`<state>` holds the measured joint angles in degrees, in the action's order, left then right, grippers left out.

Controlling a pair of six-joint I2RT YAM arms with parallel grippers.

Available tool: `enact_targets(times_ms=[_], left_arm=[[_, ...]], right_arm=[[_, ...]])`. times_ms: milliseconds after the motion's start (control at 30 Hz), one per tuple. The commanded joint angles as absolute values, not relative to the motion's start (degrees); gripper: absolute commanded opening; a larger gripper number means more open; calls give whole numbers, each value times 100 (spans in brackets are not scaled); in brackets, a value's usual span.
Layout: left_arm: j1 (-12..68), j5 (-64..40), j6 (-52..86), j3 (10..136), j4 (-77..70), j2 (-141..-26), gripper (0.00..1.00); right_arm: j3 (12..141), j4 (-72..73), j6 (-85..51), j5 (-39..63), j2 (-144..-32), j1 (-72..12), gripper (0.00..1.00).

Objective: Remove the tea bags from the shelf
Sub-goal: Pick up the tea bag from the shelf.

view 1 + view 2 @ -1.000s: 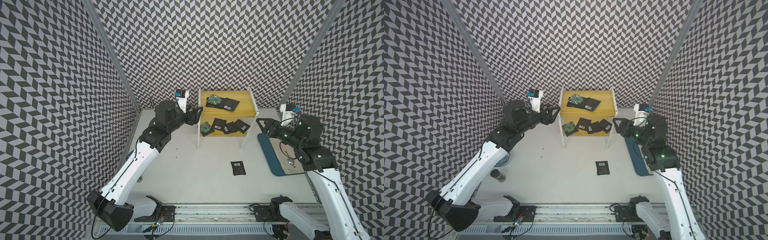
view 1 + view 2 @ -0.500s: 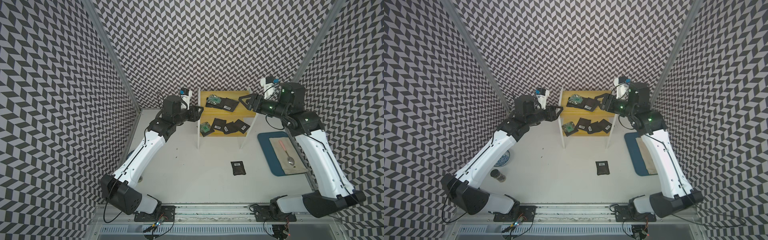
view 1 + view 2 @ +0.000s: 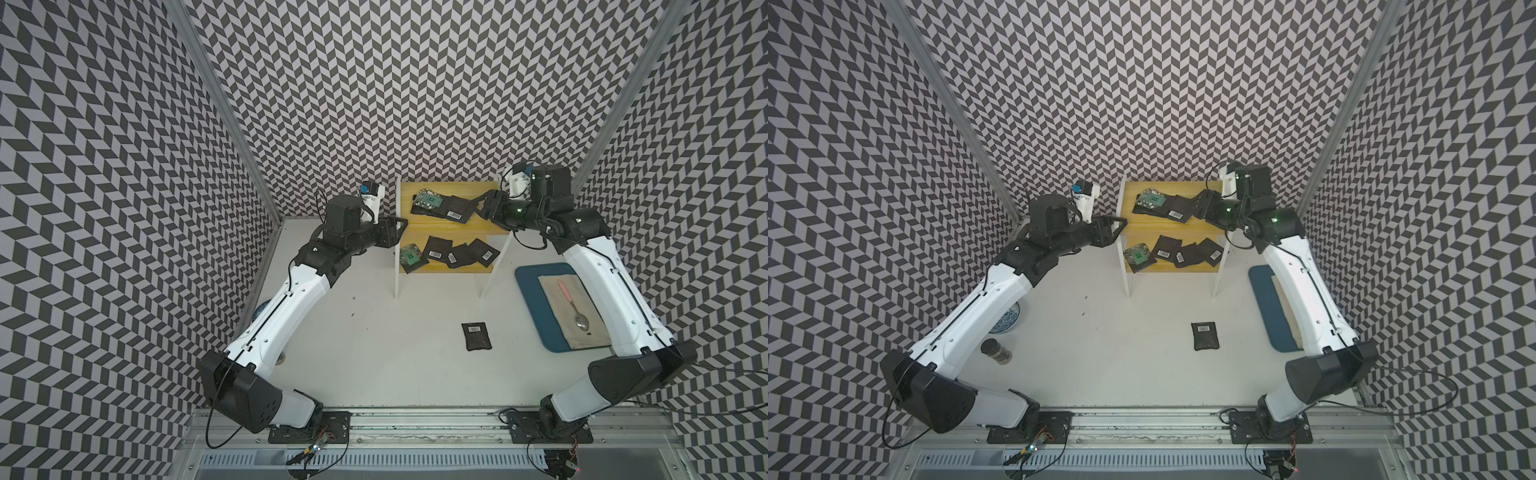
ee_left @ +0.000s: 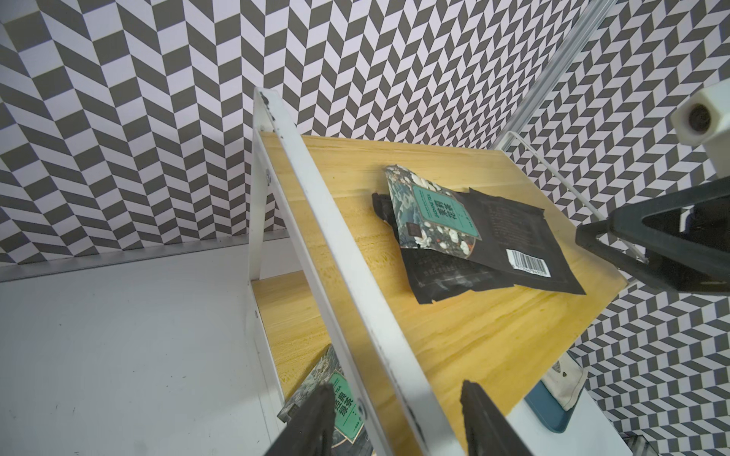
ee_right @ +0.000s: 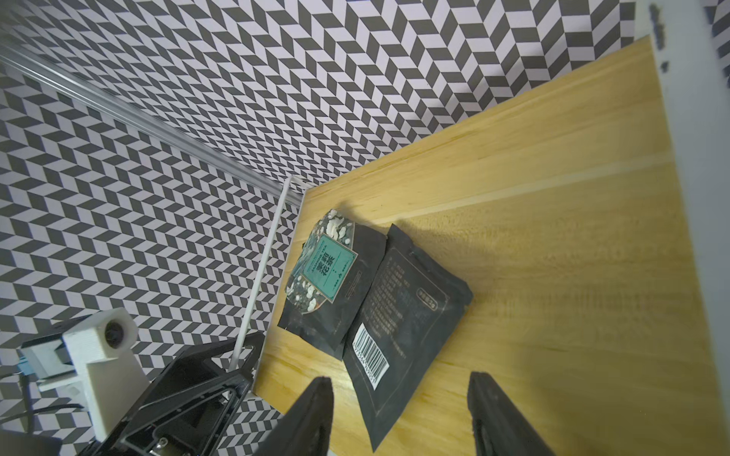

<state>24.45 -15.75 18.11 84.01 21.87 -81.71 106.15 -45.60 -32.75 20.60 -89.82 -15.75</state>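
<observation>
**Q:** Top views: where are the bags sitting?
**A:** The upper-tier tea bags [image 3: 446, 208] are overlapping on the 12 o'clock board of the shelf [image 3: 440, 226]. The lower-tier tea bags [image 3: 1177, 251] are crowding the board below. A loose tea bag [image 3: 476, 336] is lying on the table [image 3: 395, 332], at 5 o'clock from the shelf.

**Q:** Left wrist?
**A:** Your left gripper [image 4: 397, 385] is straddling the white side panel [image 4: 335, 237], fingers apart. I cannot tell whether it is pinching.

**Q:** Right wrist?
**A:** Your right gripper [image 5: 399, 377] is gaping and empty, facing the barcode bag [image 5: 399, 316]. The green label [image 5: 328, 268] is reading "JASMINE TEA"; the barcode digits are too small. The bags are looking light, thin and slick, so pinch the near free corner.
</observation>
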Motion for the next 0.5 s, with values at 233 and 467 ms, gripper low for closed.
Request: enact_targets(times_ms=[233, 467], left_arm=[[2389, -1627, 1855, 8341, 2215, -8031, 54], [2395, -1656, 1879, 8316, 2180, -7989, 54]], right_arm=[[10485, -4533, -3428, 2013, -9192, -1824, 56], [10041, -4145, -3687, 1996, -9120, -1906, 50]])
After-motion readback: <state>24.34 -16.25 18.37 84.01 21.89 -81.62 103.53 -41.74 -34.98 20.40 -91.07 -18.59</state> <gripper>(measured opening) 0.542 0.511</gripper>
